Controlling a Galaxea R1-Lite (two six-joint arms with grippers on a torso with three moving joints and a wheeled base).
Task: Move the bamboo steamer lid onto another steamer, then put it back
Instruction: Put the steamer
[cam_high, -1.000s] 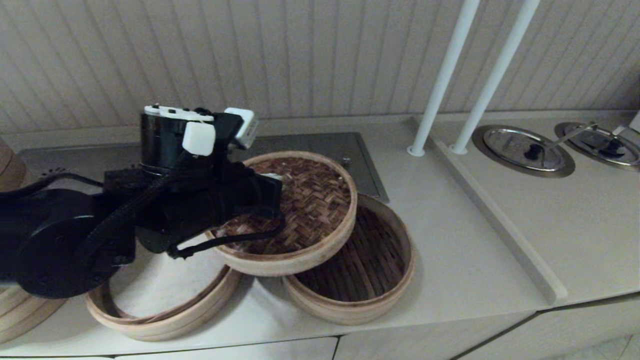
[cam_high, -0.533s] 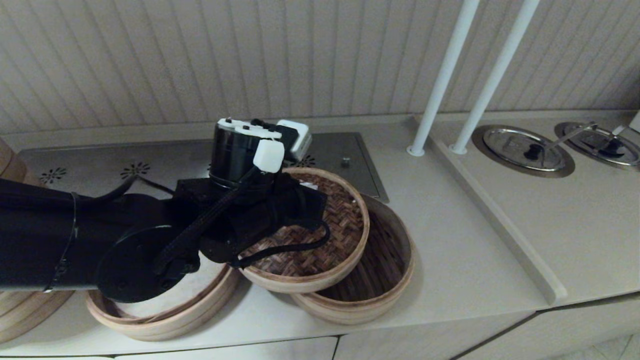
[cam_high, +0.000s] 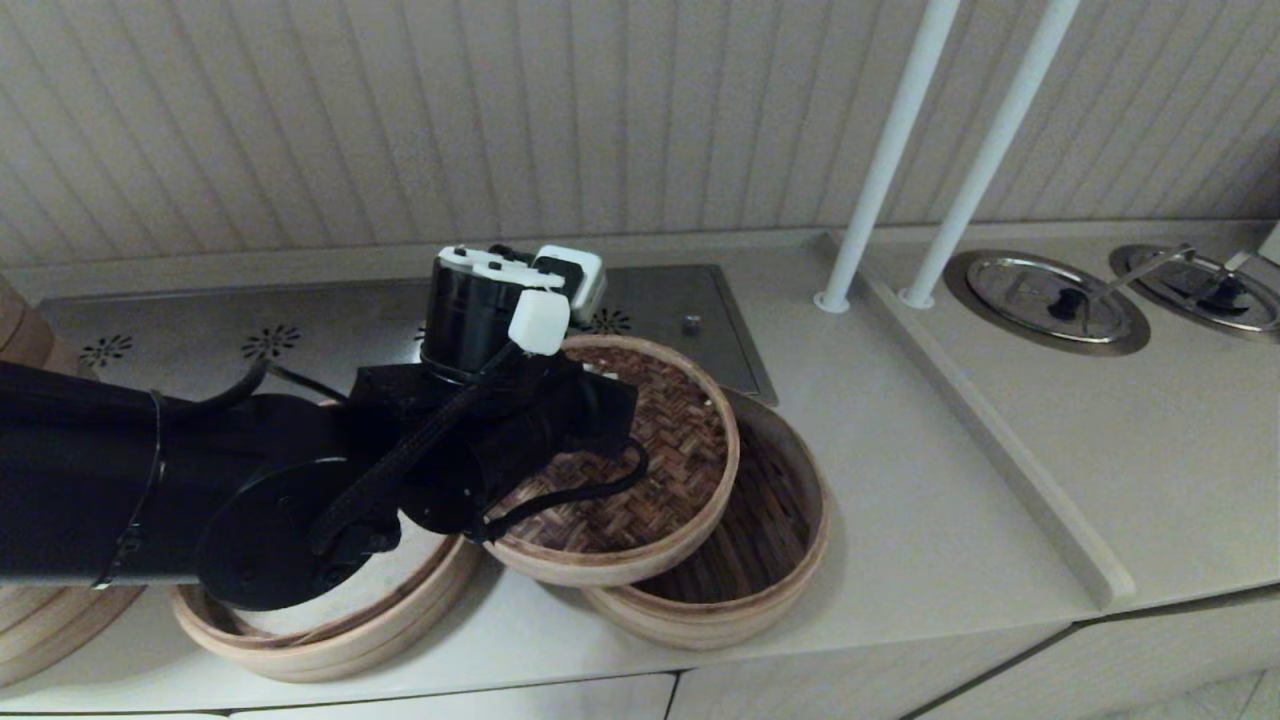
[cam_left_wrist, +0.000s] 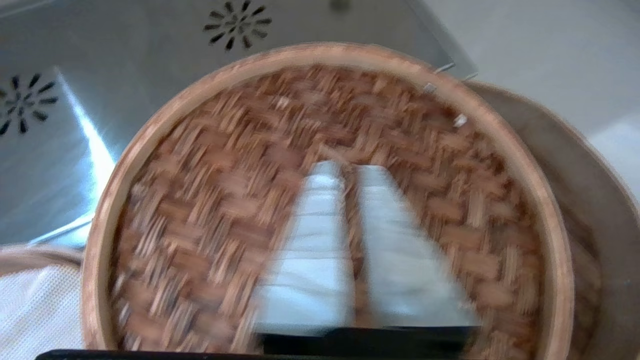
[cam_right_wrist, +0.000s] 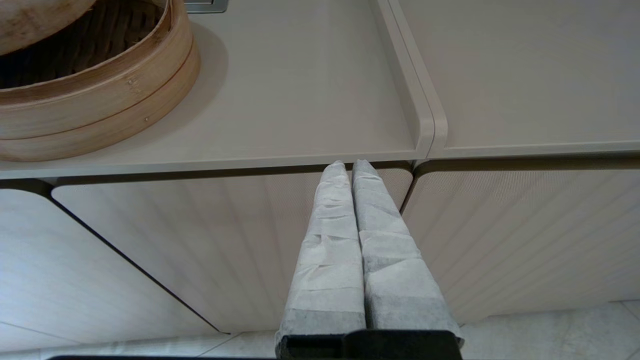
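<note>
The bamboo steamer lid (cam_high: 665, 470) (cam_left_wrist: 200, 200) lies tilted under my left gripper (cam_left_wrist: 347, 170), whose white fingers are opening at the small loop at its woven middle. It overlaps the left part of another steamer (cam_high: 765, 520) (cam_left_wrist: 590, 210) (cam_right_wrist: 90, 95), the pale basket with dark slats; whether they touch I cannot tell. The left arm (cam_high: 300, 480) hides the lid's left side in the head view. My right gripper (cam_right_wrist: 351, 164) is shut on nothing, low in front of the cabinet doors.
A steamer with a whitish inside (cam_high: 330, 640) sits left of the slatted one. A steel plate with flower vents (cam_high: 200, 340) lies behind. Two white poles (cam_high: 880, 160), a raised ridge (cam_high: 1000, 440) and round metal covers (cam_high: 1045, 298) stand to the right.
My left gripper carried the lid right and lower, still partly over the slatted basket. In the last half second the gripper still moved.
</note>
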